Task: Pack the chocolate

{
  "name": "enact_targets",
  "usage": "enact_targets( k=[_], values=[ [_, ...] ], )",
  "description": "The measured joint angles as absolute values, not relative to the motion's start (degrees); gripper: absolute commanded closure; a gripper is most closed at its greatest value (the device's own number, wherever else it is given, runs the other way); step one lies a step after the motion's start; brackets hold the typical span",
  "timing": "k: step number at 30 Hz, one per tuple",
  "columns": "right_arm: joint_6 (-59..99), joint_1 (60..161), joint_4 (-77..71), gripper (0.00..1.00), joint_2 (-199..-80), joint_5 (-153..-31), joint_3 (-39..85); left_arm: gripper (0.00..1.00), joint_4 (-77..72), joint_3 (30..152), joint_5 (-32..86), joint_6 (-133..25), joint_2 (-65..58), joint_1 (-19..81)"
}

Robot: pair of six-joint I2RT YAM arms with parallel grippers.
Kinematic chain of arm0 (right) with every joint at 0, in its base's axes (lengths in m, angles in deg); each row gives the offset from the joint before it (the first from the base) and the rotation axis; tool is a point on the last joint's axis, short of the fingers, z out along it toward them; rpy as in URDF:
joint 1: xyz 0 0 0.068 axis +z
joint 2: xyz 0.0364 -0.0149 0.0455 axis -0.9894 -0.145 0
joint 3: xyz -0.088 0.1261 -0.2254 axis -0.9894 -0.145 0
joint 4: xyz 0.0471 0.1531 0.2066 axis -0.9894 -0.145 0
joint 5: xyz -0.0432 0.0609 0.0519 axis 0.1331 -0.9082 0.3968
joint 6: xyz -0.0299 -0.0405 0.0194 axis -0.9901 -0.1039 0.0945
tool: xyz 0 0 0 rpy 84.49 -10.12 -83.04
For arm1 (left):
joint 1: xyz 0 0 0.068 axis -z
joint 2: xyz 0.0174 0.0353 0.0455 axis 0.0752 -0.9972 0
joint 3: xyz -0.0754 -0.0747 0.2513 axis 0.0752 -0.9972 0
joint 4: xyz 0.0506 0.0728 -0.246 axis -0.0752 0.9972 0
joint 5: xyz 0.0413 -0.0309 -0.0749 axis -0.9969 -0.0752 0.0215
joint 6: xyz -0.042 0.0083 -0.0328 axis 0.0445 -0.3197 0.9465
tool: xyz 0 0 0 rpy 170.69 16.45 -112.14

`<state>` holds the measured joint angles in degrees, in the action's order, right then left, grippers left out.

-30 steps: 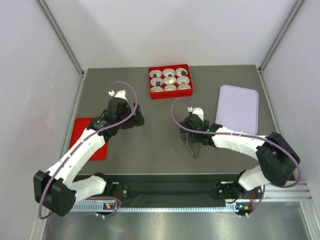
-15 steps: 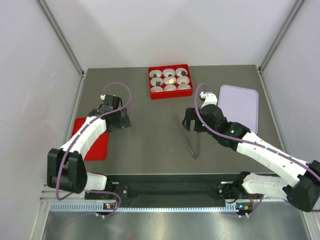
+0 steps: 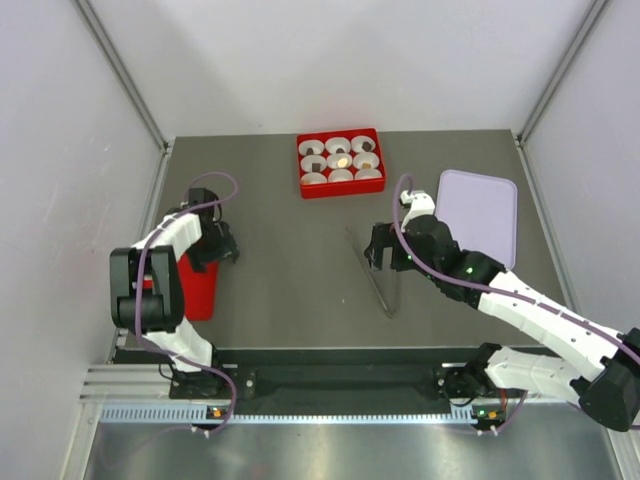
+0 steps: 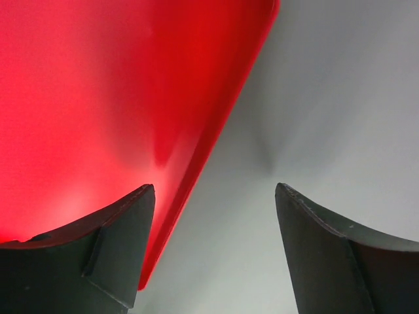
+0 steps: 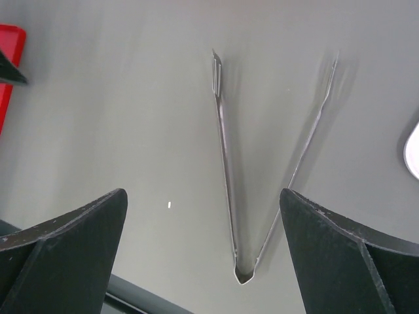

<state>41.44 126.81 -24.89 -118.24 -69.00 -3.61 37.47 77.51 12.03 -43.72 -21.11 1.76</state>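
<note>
The chocolate (image 3: 341, 160) shows as tiny tan and dark brown sweets inside some of the white paper cups of the red box (image 3: 341, 188) at the table's far middle. My left gripper (image 3: 216, 251) (image 4: 213, 216) is open and straddles the right edge of the flat red lid (image 3: 186, 292) (image 4: 98, 98): one finger (image 4: 121, 252) over the lid, the other over bare table. My right gripper (image 3: 379, 250) (image 5: 203, 222) is open wide above the metal tongs (image 3: 376, 278) (image 5: 226, 163), which lie spread on the table, not touching them.
A lavender tray (image 3: 478, 217) lies at the right, its corner (image 5: 412, 152) showing in the right wrist view. The red lid's corner (image 5: 9, 46) shows at that view's left edge. The table's dark near edge (image 5: 137, 296) runs just below the tongs' hinge.
My left arm swung left from mid-table to the red lid's edge, its jaws narrowing a little. My right arm lifted back from low over the tongs and stayed open.
</note>
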Motion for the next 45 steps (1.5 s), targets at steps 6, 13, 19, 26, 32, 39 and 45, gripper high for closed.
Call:
enact_targets(
  k=[6, 13, 19, 26, 32, 39, 45],
  values=[
    [39.9, 126.8, -24.4, 0.0, -118.1, -70.0, -3.6, 0.4, 37.7, 77.2, 16.6, -43.8, -24.7, 1.7],
    [39.4, 126.8, -24.0, 0.0, -114.9, -70.3, -4.2, 0.86, 38.6, 78.8, 18.4, -43.4, -26.2, 4.4],
    [39.5, 126.8, -23.7, 0.0, -115.0, -71.2, -4.3, 1.0, 41.0, 84.3, 21.5, -41.5, -29.0, 11.7],
    [40.5, 126.8, -16.7, 0.0, -119.1, -77.5, -5.4, 1.0, 43.5, 90.6, 27.0, -38.9, -22.8, 16.6],
    [40.8, 126.8, -7.2, 0.04, -124.6, -86.6, -5.5, 1.0, 42.6, 90.8, 36.4, -35.3, -12.4, 16.7],
    [39.7, 126.8, 4.2, 0.05, -128.6, -95.2, -5.8, 1.0, 37.4, 87.5, 45.9, -30.7, -3.9, 16.8],
    [40.3, 127.3, 9.3, 0.02, -130.9, -98.3, -5.7, 1.0, 32.7, 85.7, 47.2, -25.7, 2.6, 16.8]
  ],
)
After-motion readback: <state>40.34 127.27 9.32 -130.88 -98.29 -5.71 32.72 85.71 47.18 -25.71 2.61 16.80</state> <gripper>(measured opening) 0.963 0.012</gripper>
